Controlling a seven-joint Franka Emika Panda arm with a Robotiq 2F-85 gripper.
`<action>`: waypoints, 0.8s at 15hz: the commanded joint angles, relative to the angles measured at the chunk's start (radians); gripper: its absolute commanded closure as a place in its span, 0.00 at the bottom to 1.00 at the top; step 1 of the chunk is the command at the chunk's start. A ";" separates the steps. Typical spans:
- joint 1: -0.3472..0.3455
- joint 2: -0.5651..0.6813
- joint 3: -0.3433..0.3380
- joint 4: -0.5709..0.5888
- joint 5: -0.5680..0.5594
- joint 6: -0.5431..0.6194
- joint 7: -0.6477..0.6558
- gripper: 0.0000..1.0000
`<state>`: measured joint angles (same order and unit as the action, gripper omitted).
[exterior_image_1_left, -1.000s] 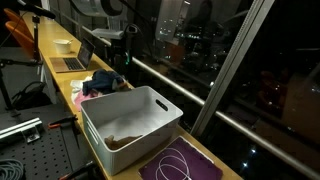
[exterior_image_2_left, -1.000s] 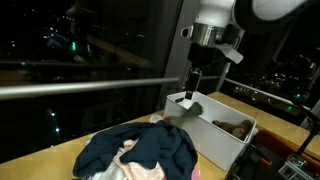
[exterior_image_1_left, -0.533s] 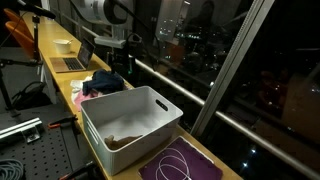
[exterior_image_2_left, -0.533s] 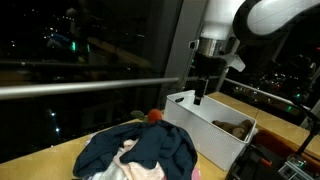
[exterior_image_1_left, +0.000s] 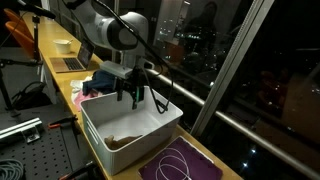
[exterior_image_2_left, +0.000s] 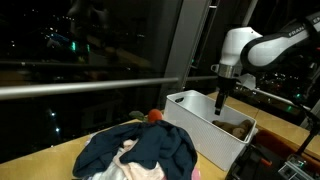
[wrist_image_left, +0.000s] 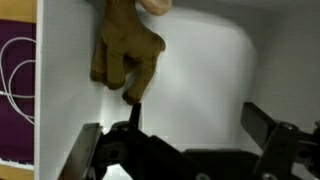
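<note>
My gripper hangs open and empty inside the white bin, above its floor; it also shows in an exterior view. In the wrist view the two fingers are spread wide over the white bin floor. A brown soft item lies just ahead of one fingertip, against the bin wall. It shows in both exterior views. I cannot tell if the fingertip touches it.
A pile of dark blue and light clothes lies on the table beside the bin, also seen in an exterior view. A small red ball sits behind it. A purple mat with a white cord lies by the bin. A laptop stands farther back.
The arm has moved farther over the white bin, and the gripper has come down inside it.
</note>
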<state>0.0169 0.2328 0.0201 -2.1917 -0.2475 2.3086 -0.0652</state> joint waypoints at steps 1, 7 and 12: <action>-0.047 0.016 -0.038 -0.097 0.020 0.111 -0.033 0.00; -0.053 0.108 -0.092 -0.146 -0.065 0.262 -0.018 0.00; -0.038 0.169 -0.142 -0.131 -0.185 0.342 -0.007 0.00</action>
<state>-0.0407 0.3622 -0.0859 -2.3349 -0.3807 2.5999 -0.0816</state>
